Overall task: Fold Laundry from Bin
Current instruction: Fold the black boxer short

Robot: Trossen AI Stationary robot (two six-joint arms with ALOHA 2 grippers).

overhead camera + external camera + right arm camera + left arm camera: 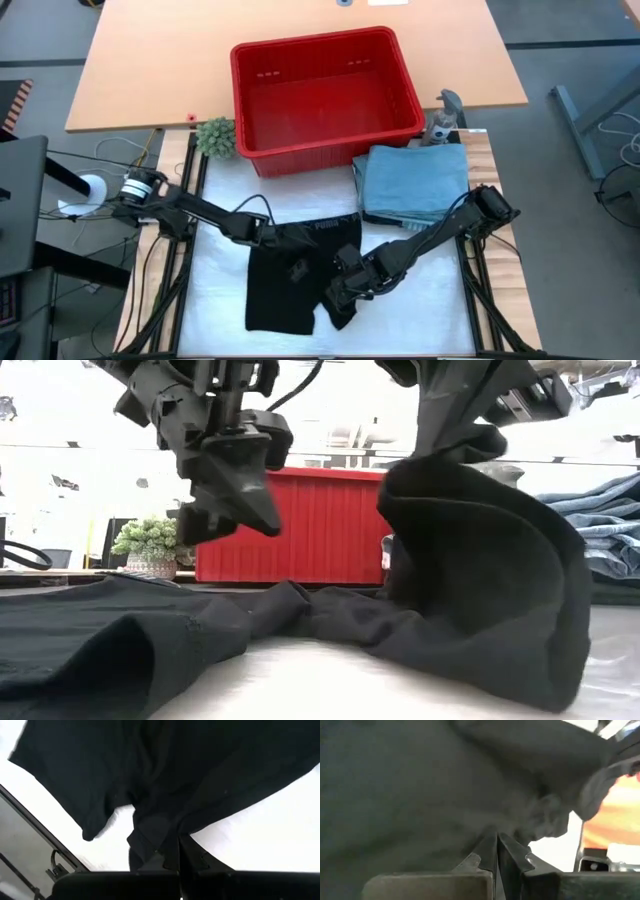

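Note:
A black garment (290, 290) lies on the white table cover, left of centre. Its right part (480, 570) is raised in a drape. My right gripper (347, 278) is shut on that raised part. My left gripper (268, 520) is shut and hangs just above the garment's far left part (285, 235), clear of the cloth in the low view. In the left wrist view the black cloth (420, 785) fills the picture beyond the shut fingertips. The red bin (310, 42) stands at the table's far side with no cloth showing in it. My right gripper pinches a bunched edge of the black garment (150, 845) between its two fingers, coming from above and slanting down. The held part is lifted, and cloth hangs slack below it (500, 620). The garment's left part (120, 640) stays flat on the table.
A stack of folded light blue denim (415, 180) lies at the right, next to the bin. A small green plant (215, 135) stands at the bin's left corner. A spray bottle with a grey head stands beyond the stack. The white cover (420, 310) is bare at the near right.

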